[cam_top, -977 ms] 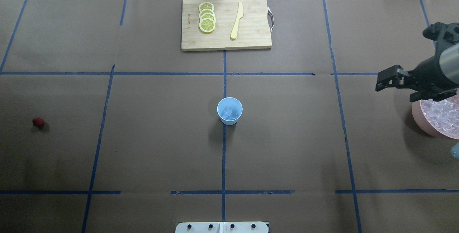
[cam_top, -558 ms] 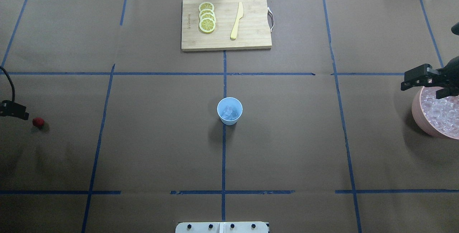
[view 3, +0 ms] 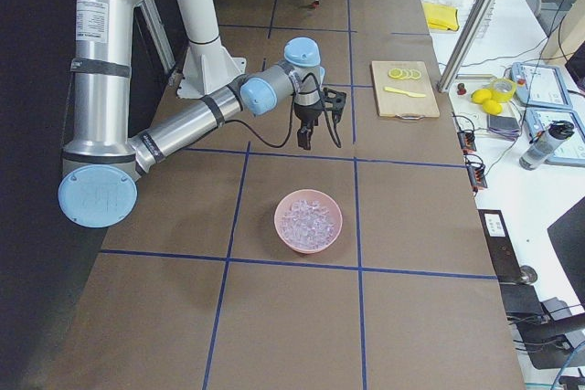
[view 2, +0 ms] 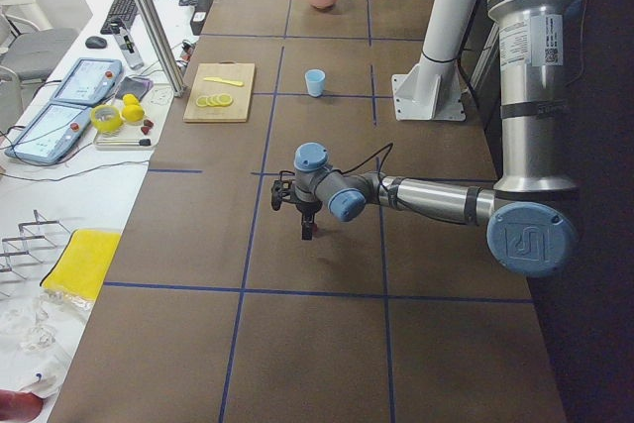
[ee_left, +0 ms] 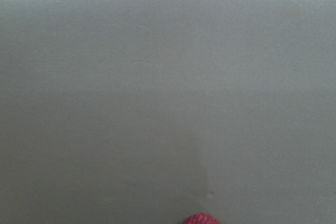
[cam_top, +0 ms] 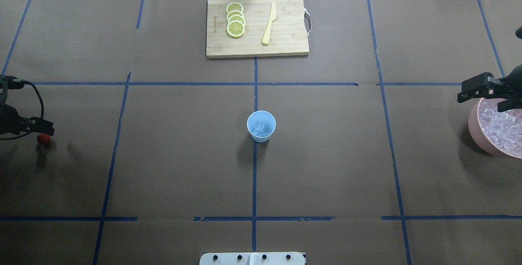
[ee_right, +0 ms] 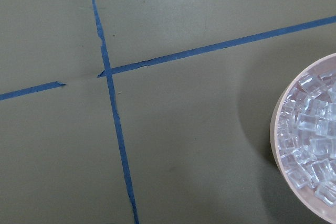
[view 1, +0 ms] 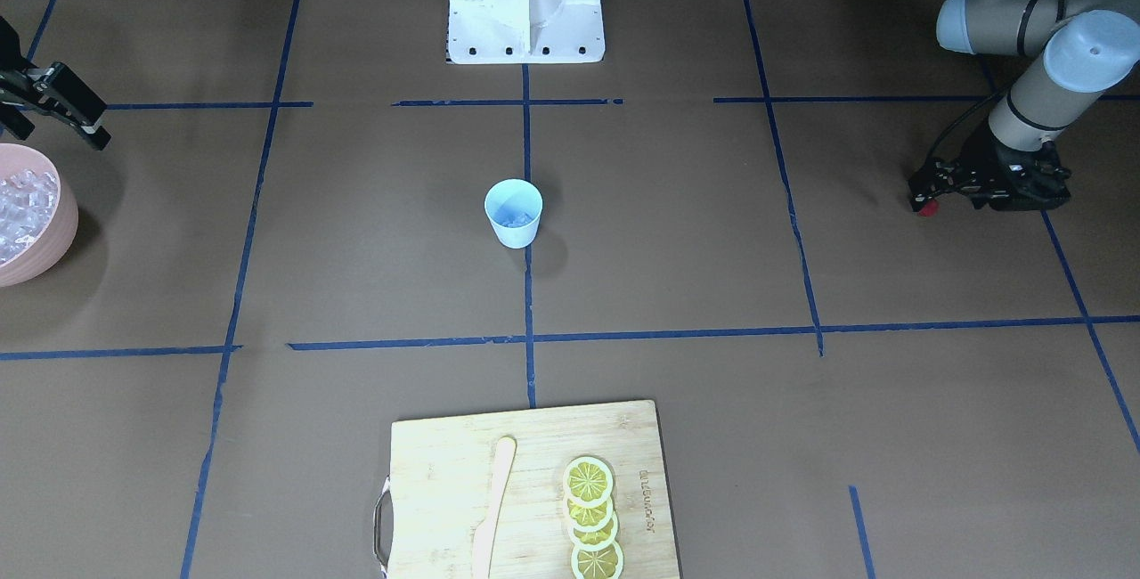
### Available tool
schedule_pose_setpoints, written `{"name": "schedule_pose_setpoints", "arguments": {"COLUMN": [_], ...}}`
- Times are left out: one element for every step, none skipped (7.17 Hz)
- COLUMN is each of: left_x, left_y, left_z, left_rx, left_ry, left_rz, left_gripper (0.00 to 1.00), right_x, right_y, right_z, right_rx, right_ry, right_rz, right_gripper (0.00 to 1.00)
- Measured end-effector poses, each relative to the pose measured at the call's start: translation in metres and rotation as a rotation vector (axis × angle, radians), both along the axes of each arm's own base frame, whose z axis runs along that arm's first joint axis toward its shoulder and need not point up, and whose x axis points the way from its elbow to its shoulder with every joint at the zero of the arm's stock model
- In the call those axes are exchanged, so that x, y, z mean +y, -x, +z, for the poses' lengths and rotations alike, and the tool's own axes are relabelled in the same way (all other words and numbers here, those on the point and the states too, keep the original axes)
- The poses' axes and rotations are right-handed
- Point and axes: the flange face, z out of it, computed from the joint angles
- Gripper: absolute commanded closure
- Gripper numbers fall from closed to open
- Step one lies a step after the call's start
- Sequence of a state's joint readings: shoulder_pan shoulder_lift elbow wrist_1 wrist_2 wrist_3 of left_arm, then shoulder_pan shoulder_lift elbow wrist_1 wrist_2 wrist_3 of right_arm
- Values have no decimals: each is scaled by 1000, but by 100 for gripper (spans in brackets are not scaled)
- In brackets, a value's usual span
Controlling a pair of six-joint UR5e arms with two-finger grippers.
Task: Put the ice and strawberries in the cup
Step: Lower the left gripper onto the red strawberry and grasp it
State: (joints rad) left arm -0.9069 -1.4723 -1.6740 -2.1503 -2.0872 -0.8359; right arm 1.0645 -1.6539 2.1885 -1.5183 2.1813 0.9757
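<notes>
The light blue cup (cam_top: 250,126) stands at the table's centre with a few ice cubes (cam_top: 261,128) in it; it also shows in the front view (view 1: 514,221). A pink bowl (cam_top: 475,132) full of ice (cam_top: 499,126) sits at the right edge. The small red strawberry (cam_top: 43,138) lies on the table at the far left. My left gripper (cam_top: 41,131) hangs just above the strawberry (view 1: 928,208) and looks open and empty. In the left wrist view the strawberry (ee_left: 202,219) peeks in at the bottom edge. My right gripper (cam_top: 480,101) hovers over the bowl's far left rim, open and empty.
A wooden cutting board (cam_top: 285,45) with lemon slices (cam_top: 235,19) and a yellow knife (cam_top: 269,23) lies at the table's far side. Blue tape lines cross the brown cover. The robot's white base (view 1: 525,0) is at the near edge.
My left arm has come in from the left edge and now hangs over the strawberry. My right gripper has drawn back to the right, to the bowl's rim.
</notes>
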Motion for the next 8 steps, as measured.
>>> {"name": "schedule_pose_setpoints", "arguments": {"left_x": [1, 2, 2, 3, 4, 4, 4, 4], "left_y": [-4, -6, -8, -9, -10, -11, -11, -11], "left_z": [1, 1, 1, 1, 1, 1, 2, 5], "left_rx": [1, 2, 3, 3, 3, 4, 2, -2], "left_ry": [0, 2, 2, 3, 4, 5, 8, 12], "left_rz": [6, 10, 13, 16, 18, 19, 20, 21], "left_gripper": [2, 5, 6, 8, 9, 12, 15, 17], "right_x": [0, 0, 0, 0, 0, 0, 0, 0], "right_y": [0, 0, 0, 0, 0, 0, 0, 0], "right_z": [0, 0, 0, 0, 1, 1, 1, 1], "right_rx": [0, 0, 0, 1, 1, 1, 1, 1], "right_ry": [0, 0, 1, 1, 2, 2, 2, 2], "right_rz": [0, 0, 0, 0, 0, 0, 0, 0], "right_gripper": [0, 0, 0, 0, 0, 0, 0, 0]}}
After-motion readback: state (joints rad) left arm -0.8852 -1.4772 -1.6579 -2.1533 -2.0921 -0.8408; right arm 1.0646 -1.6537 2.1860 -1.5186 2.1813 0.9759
